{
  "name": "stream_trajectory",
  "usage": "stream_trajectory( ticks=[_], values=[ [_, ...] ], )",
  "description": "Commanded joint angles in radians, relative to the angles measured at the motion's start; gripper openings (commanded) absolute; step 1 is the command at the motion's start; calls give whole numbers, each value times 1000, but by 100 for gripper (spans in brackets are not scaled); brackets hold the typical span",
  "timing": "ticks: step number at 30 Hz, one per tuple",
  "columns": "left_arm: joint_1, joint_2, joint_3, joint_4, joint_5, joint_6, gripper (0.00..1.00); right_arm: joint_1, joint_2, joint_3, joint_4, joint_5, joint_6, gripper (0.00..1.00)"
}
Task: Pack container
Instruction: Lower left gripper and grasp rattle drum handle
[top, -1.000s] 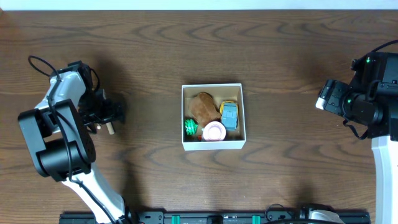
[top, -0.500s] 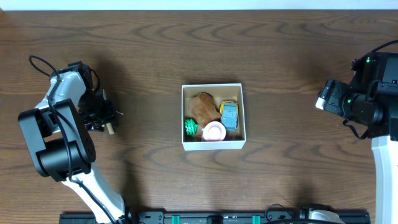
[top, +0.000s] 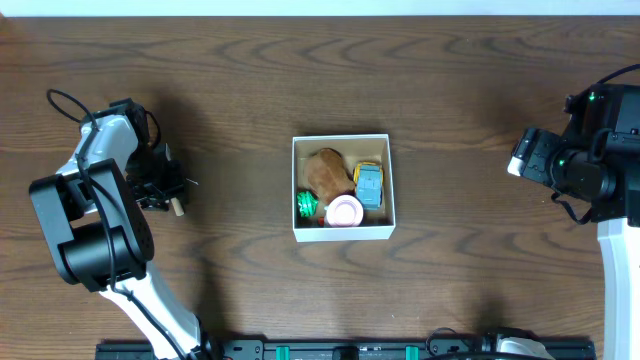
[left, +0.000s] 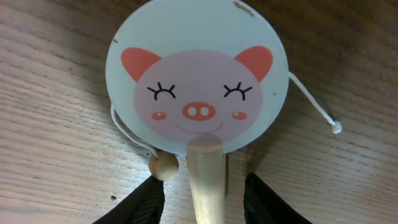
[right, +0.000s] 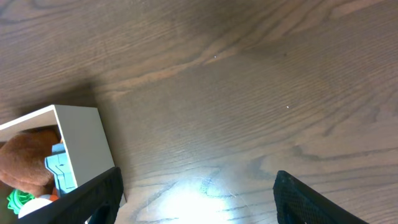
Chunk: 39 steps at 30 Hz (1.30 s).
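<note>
A round pig-face rattle drum lies flat on the table, its wooden handle pointing back between my left gripper's jaws. Those jaws stand partly closed astride the handle, with a gap showing on each side. A wooden bead on a string rests by the left finger. From overhead the left gripper is far left of the container, a white-walled box at mid-table. My right gripper is open over bare wood, right of the container.
Inside the container lie a brown plush, a blue toy, a pink round toy and a green toy. The right arm hangs at the table's right edge. A black rail runs along the front.
My left gripper's jaws have narrowed from wide open to close around the drum's handle. The right arm and the container's contents have stayed where they were.
</note>
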Motion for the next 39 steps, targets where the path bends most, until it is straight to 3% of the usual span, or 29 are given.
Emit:
stream_trajectory(
  ticks=[1, 13, 18, 28, 33, 39],
  values=[
    [5, 7, -9, 1, 4, 2, 42, -6, 1, 4, -2, -4, -11, 79],
    [5, 13, -70, 53, 5, -2, 42, -6, 1, 4, -5, -3, -11, 79],
    [4, 13, -70, 53, 22, -18, 33, -6, 1, 4, -5, -3, -12, 79],
    [4, 13, -70, 34, 22, -32, 31, -6, 1, 4, -5, -3, -12, 79],
    [4, 13, -70, 30, 22, -33, 19, -6, 1, 4, -5, -4, -12, 79],
    [4, 13, -70, 30, 22, -36, 19, -6, 1, 4, -5, -4, -12, 79]
  ],
)
